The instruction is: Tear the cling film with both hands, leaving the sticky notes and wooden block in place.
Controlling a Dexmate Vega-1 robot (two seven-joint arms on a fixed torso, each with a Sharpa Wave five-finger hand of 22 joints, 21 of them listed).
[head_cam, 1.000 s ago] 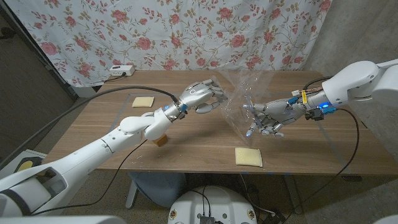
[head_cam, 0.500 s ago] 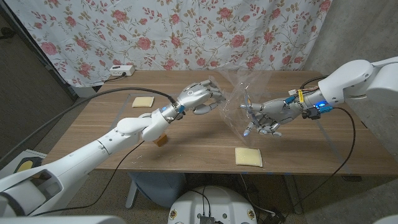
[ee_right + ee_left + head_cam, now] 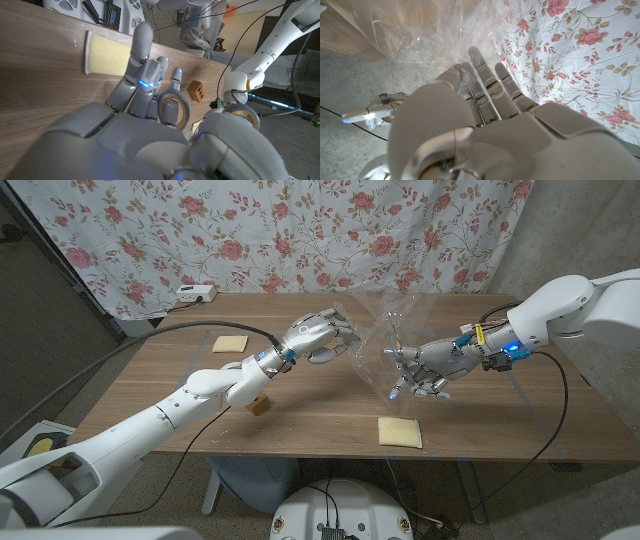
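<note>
A sheet of clear cling film (image 3: 383, 330) hangs stretched above the table between my two hands. My left hand (image 3: 320, 337) grips its left edge, and the crinkled cling film (image 3: 420, 35) lies over the fingers (image 3: 485, 85). My right hand (image 3: 420, 366) pinches the film's right side with the other fingers spread. One yellow sticky note (image 3: 230, 343) lies at the back left, another sticky note (image 3: 400, 432) near the front edge. The small wooden block (image 3: 260, 405) sits under my left forearm. In the right wrist view my right hand (image 3: 145, 115) hovers over the sticky note (image 3: 107, 60), with the wooden block (image 3: 196, 91) beyond.
The wooden table (image 3: 300, 410) backs onto a floral curtain (image 3: 280, 230). A white power strip (image 3: 195, 293) lies at the back left edge. Cables (image 3: 560, 395) trail from my right wrist across the table's right side.
My right hand has drifted slightly left, toward the left hand. The left hand has drifted slightly left too.
</note>
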